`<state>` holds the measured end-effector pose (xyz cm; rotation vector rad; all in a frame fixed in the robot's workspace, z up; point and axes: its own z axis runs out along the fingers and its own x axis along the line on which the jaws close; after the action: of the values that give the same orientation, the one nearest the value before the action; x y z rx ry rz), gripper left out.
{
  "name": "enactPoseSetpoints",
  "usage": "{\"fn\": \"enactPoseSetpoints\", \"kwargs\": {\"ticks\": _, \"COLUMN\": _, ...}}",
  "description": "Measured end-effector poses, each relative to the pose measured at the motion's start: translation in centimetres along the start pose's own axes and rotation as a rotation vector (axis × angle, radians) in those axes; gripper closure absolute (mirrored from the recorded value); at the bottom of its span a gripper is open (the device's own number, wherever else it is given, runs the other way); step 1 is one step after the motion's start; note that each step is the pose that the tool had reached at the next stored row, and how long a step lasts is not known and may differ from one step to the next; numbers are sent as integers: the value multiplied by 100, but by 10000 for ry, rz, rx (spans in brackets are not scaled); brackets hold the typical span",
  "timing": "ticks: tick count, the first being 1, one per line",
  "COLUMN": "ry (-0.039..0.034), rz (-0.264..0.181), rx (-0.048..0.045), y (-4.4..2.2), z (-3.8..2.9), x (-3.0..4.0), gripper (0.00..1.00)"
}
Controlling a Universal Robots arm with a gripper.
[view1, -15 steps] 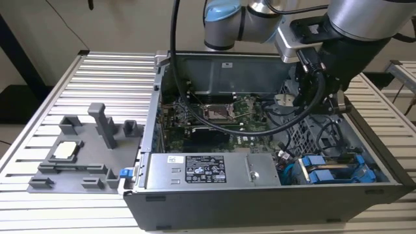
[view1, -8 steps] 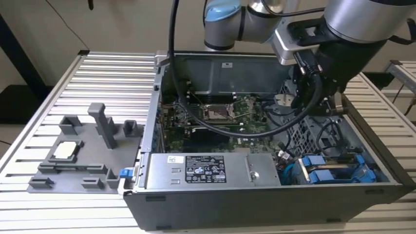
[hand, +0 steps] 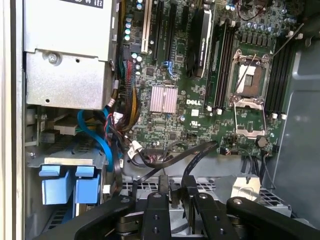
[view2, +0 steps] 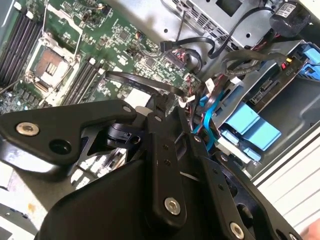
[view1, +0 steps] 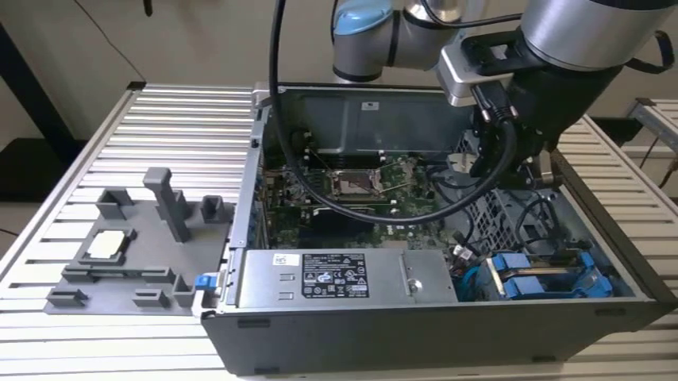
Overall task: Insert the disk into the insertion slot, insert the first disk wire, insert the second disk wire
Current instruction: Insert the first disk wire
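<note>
Slatted table [view1: 159,135]; disk [view1: 567,282] flat in case [view1: 424,337] corner, tabs [view1: 517,278] toward exterior view's left.

Bright blue carrier on the disk [view1: 529,286]; green motherboard [hand: 180,130]; grey power supply box [view1: 429,278] with black-and-white sticker [view1: 333,276]; silver table [view1: 180,127], striped with ribs.

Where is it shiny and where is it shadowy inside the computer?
Exterior view: light gleams on the silver arm, and the motherboard lies in shade below it. First wrist view: the small heatsink glares pale; the case wall looks dim.
</note>
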<state>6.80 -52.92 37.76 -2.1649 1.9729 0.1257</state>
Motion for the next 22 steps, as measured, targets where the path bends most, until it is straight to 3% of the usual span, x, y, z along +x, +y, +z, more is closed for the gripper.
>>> {"fn": "enactPoseSetpoints", "kwargs": {"ticks": 9, "ry": 14, "rz": 0, "rx": -1, "y": 0, "z": 0, "x": 0, "gripper": 76}}
{"fn": "enactPoseSetpoints", "kwargs": {"ticks": 10, "ry": 15, "rz": -1, "rx": -1, "y": 0, "z": 1, "x": 0, "gripper": 83}}
{"fn": "enactPoseSetpoints", "kwargs": {"ticks": 22, "ry": 32, "rz": -2, "rx": -3, "y": 0, "z": 0, "x": -1, "gripper": 84}}
